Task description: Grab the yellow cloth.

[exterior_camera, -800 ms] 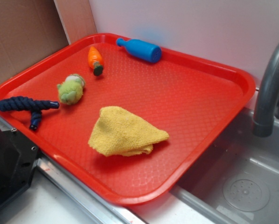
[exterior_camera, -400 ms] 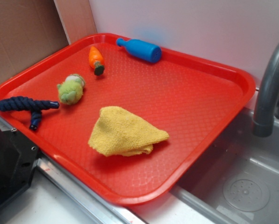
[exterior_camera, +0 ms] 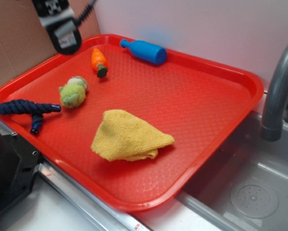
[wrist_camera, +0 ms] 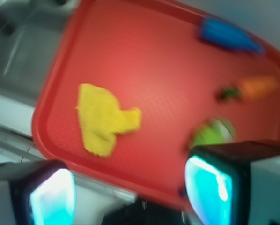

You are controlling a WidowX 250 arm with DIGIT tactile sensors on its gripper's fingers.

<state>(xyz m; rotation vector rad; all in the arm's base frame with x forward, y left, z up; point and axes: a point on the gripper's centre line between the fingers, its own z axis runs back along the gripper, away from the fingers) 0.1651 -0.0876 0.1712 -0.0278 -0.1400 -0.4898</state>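
Red tray (exterior_camera: 221,72) on the worktop: yellow cloth (exterior_camera: 129,136) sits around 6 o'clock, gripper (wrist_camera: 130,185) hangs high, fingers (wrist_camera: 209,185) spread, empty. Best to drop onto the rumpled middle, pinch a fold.

Open red tray (exterior_camera: 216,96) floor right of and behind yellow cloth (exterior_camera: 129,135); green plush toy (exterior_camera: 73,92) and blue rope toy (exterior_camera: 27,109) well to its left, carrot toy (exterior_camera: 99,61) and blue bottle (exterior_camera: 145,50) far behind, grey faucet (exterior_camera: 279,91) off tray at right.
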